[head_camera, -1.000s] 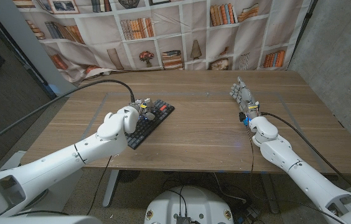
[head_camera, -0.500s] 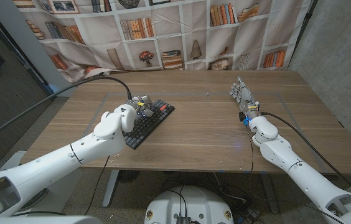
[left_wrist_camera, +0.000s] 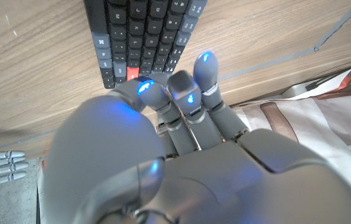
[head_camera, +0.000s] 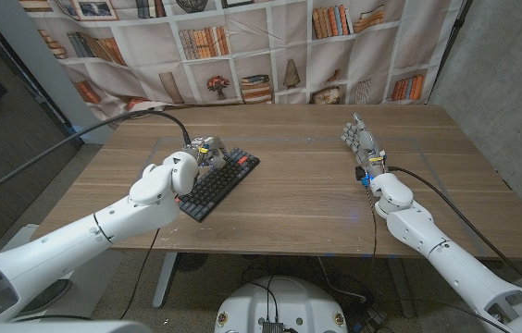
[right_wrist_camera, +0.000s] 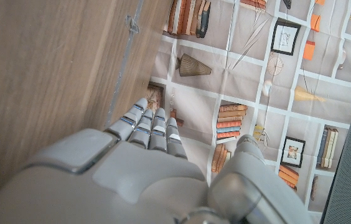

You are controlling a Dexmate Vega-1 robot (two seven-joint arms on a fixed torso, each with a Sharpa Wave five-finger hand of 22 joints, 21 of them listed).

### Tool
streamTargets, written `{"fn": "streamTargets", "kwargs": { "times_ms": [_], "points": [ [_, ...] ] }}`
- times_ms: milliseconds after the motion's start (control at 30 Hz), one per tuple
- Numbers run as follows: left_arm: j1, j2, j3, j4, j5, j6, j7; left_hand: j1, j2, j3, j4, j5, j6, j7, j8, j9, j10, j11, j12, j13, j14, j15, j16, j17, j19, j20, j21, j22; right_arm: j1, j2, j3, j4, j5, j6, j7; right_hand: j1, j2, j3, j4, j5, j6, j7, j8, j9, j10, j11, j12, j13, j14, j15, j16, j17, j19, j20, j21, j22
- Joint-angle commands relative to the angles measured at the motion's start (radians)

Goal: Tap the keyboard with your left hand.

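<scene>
- bookshelf-print backdrop (head_camera: 242, 46) hangs behind the wooden surface (head_camera: 307, 199), where the keyboard (head_camera: 219, 183) lies angled on the robot's left side.
- left hand (head_camera: 204, 153) holds nothing, fingers loosely apart, at the keyboard's far end; contact can't be told.
- risk: a tap there may miss the keys or push the keyboard askew.
- right hand (head_camera: 361, 141) stands well apart, fingers straight and empty.

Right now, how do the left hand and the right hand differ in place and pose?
The left hand is at the far end of the keyboard, on the table's left side; the right hand is over bare wood on the right, far from it. The left hand's fingers curl down; the right hand's reach straight out. Both hold nothing.
</scene>
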Motion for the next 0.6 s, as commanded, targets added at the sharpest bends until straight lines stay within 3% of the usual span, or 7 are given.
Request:
{"fn": "streamTargets", "kwargs": {
  "times_ms": [33,133,233,333,400,467,600],
  "points": [
    [0.081,0.011,-0.084,-0.020,-0.063,-0.076,0.161,-0.006,0.004,-0.005,0.001,-0.016,0.004,-0.019,0.003,0.000,-0.012,-0.017,-0.028,-0.047,-0.006,-0.014,-0.041,-0.045,-0.006,-0.077,-0.015,-0.035,-0.007,0.002,0.001,-0.010,-0.006,0.005,-0.008,0.003,0.005,0.001,-0.009,0.000,0.006,-0.001,0.001,0.003,0.008,-0.004,-0.002,0.005,0.006,-0.001,-0.001,0.003,0.008,-0.003,-0.002,0.006],
    [0.130,-0.001,-0.135,-0.014,-0.108,-0.127,0.250,-0.018,0.013,-0.023,0.008,-0.041,-0.002,-0.028,0.002,0.003,-0.041,-0.015,-0.066,-0.095,-0.020,-0.016,-0.090,-0.099,-0.022,-0.076,-0.015,-0.051,-0.010,-0.001,0.001,-0.014,-0.008,0.005,-0.009,0.003,0.005,0.001,-0.009,0.000,0.006,-0.002,0.001,0.003,0.008,-0.004,-0.002,0.005,0.006,0.000,-0.001,0.003,0.008,-0.003,-0.003,0.006],
    [0.174,-0.020,-0.180,-0.001,-0.148,-0.183,0.339,-0.060,0.050,-0.092,0.022,-0.161,-0.012,-0.032,0.000,0.012,-0.161,-0.002,-0.142,-0.155,-0.045,-0.024,-0.305,-0.384,-0.099,-0.076,-0.021,-0.093,-0.012,-0.003,0.001,-0.017,-0.011,0.008,-0.009,0.003,0.004,0.001,-0.009,0.000,0.006,-0.002,0.001,0.003,0.009,-0.004,-0.002,0.005,0.006,-0.001,-0.001,0.003,0.008,-0.003,-0.003,0.006],
    [0.198,-0.031,-0.205,0.009,-0.174,-0.221,0.392,-0.120,0.058,-0.103,0.061,-0.198,-0.009,-0.030,0.002,0.014,-0.219,-0.007,-0.192,-0.194,-0.088,-0.015,-0.357,-0.421,-0.129,-0.074,-0.034,-0.132,-0.014,-0.001,0.003,-0.019,-0.010,0.009,-0.011,0.003,0.004,0.001,-0.009,-0.001,0.006,-0.001,0.001,0.003,0.009,-0.004,-0.002,0.005,0.006,-0.001,-0.001,0.003,0.008,-0.003,-0.003,0.006],
    [0.210,-0.036,-0.224,0.016,-0.203,-0.253,0.409,-0.195,0.053,-0.107,0.107,-0.229,-0.009,-0.027,0.008,0.014,-0.261,0.016,-0.261,-0.253,-0.131,0.001,-0.408,-0.458,-0.172,-0.068,-0.059,-0.178,-0.014,-0.002,0.003,-0.019,-0.012,0.012,-0.009,0.003,0.004,0.001,-0.009,-0.001,0.006,-0.002,0.001,0.003,0.009,-0.004,-0.002,0.005,0.007,-0.001,-0.001,0.003,0.008,-0.004,-0.004,0.006],
    [0.219,-0.038,-0.243,0.026,-0.243,-0.292,0.415,-0.252,0.068,-0.100,0.150,-0.252,0.008,-0.024,0.019,0.014,-0.310,0.029,-0.320,-0.270,-0.187,0.037,-0.469,-0.512,-0.233,-0.023,-0.085,-0.221,-0.014,-0.002,0.003,-0.018,-0.013,0.015,-0.008,0.003,0.004,0.001,-0.009,-0.001,0.006,-0.002,0.001,0.003,0.009,-0.004,-0.002,0.005,0.007,-0.001,-0.001,0.003,0.008,-0.004,-0.004,0.006],
    [0.236,-0.048,-0.272,0.049,-0.301,-0.362,0.440,-0.427,0.064,-0.084,0.279,-0.327,0.015,-0.001,0.027,0.006,-0.490,0.099,-0.510,-0.273,-0.455,0.126,-0.679,-0.672,-0.455,0.119,-0.219,-0.321,-0.015,-0.001,0.005,-0.018,-0.010,0.015,-0.011,0.003,0.004,0.000,-0.010,-0.001,0.006,-0.002,0.001,0.003,0.010,-0.004,-0.002,0.005,0.007,-0.001,-0.001,0.003,0.009,-0.003,-0.004,0.006]
  ]
}}
